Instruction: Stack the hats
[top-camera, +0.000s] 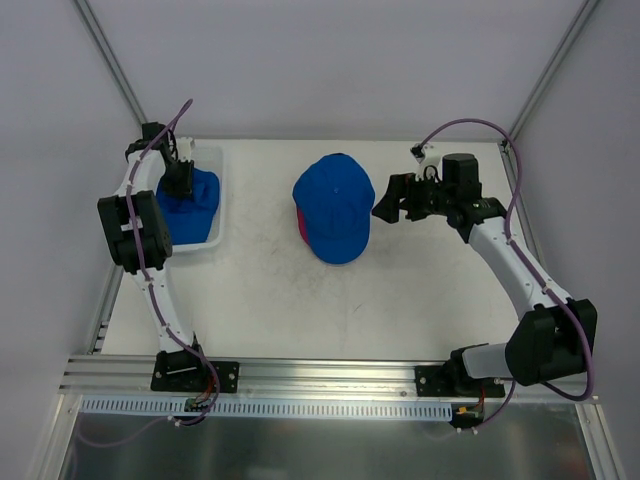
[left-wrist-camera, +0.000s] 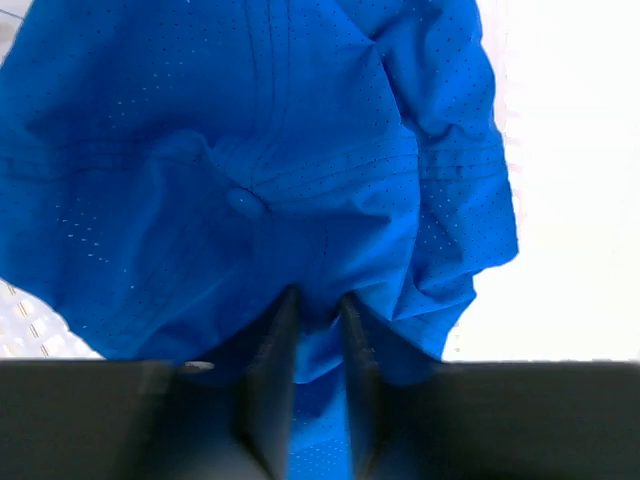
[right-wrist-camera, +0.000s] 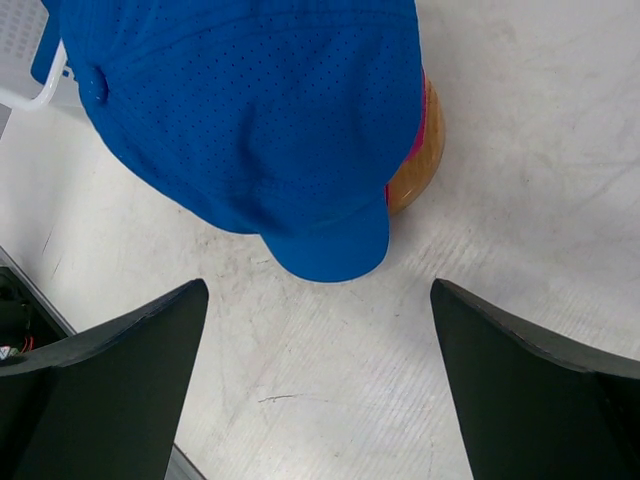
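A bright blue hat (top-camera: 335, 205) sits mid-table on top of a magenta-pink hat (top-camera: 297, 224), of which only an edge shows. In the right wrist view a strip of the pink hat's edge (right-wrist-camera: 421, 115) shows beside the blue hat. My right gripper (top-camera: 392, 205) is open and empty just right of this stack, and its jaws stand wide apart over bare table (right-wrist-camera: 320, 290). Another blue hat (top-camera: 192, 200) lies crumpled in the white basket (top-camera: 216, 215). My left gripper (top-camera: 180, 180) is down in the basket, shut on a fold of that blue hat (left-wrist-camera: 250, 150), with the fingers close together (left-wrist-camera: 318, 300).
A round tan wooden disc (right-wrist-camera: 415, 165) lies under the stacked hats. The basket stands at the table's left edge, and its corner shows in the right wrist view (right-wrist-camera: 25, 50). Slanted frame posts rise at the back corners. A metal rail runs along the near edge (top-camera: 330, 375).
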